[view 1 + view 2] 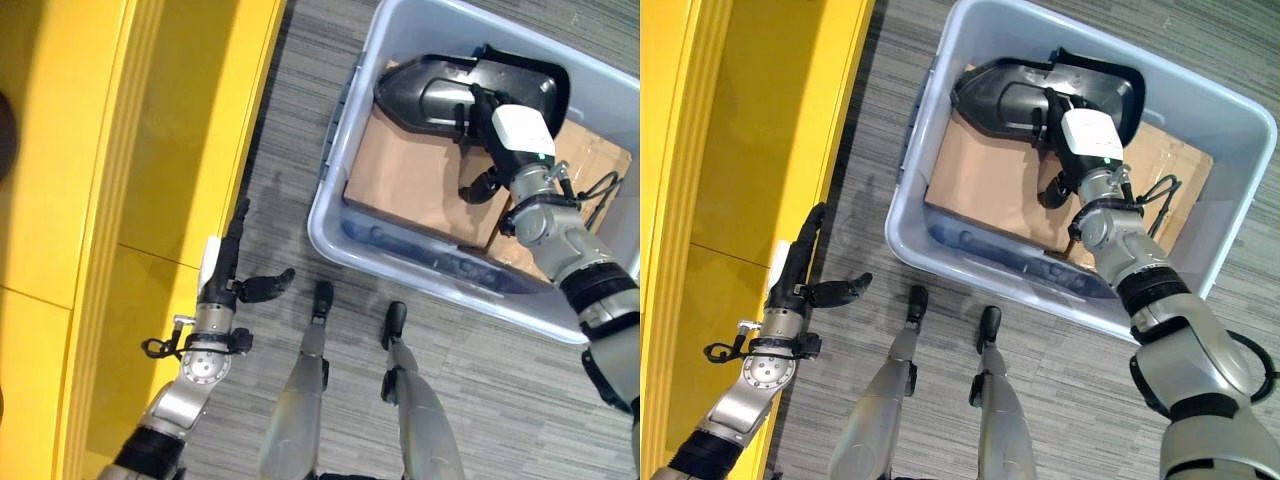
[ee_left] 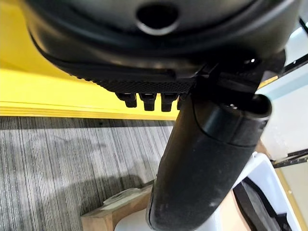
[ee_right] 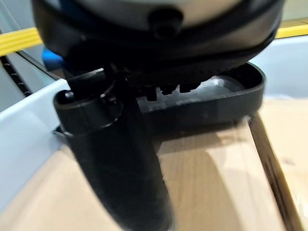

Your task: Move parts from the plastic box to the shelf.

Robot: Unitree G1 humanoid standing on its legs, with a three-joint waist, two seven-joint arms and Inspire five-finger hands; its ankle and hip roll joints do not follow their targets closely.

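**Black part in the box**

Grey striped carpet holds a pale plastic box (image 1: 340,235) beside the yellow shelf (image 1: 150,150). Inside, on brown cardboard (image 1: 990,180), lies 1 glossy black, curved, hollow part (image 1: 1020,95). Right hand (image 1: 1060,125) reaches onto it, grip unclear. Left hand (image 1: 235,275) hangs relaxed, fingers straight.

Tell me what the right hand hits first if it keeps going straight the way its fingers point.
Most likely the black moulded plastic part in the pale blue plastic box: the right hand reaches over the brown cardboard with its fingers at that part. Whether they already touch it is unclear.
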